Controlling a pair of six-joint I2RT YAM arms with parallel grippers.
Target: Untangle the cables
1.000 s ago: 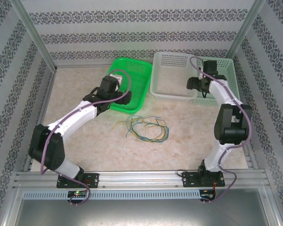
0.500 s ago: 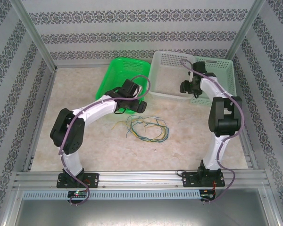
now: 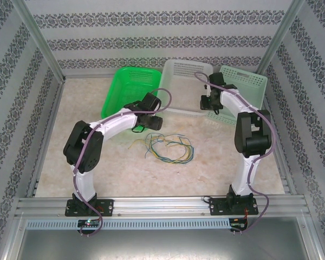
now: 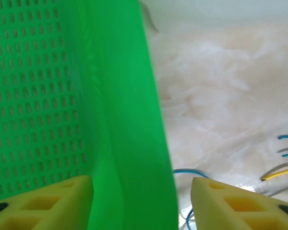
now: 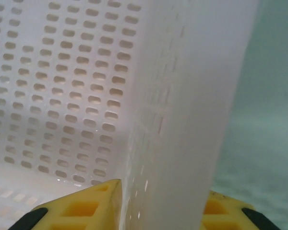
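Fig.: untangling not begun, by my read. Cables lie as one loose yellow, green & blue knot on the table, near the green basket, toward the arm bases. Strands thin, limp, crossing. My left fingers straddle its wall, spread; right fingers pinch the neighbouring white basket wall.
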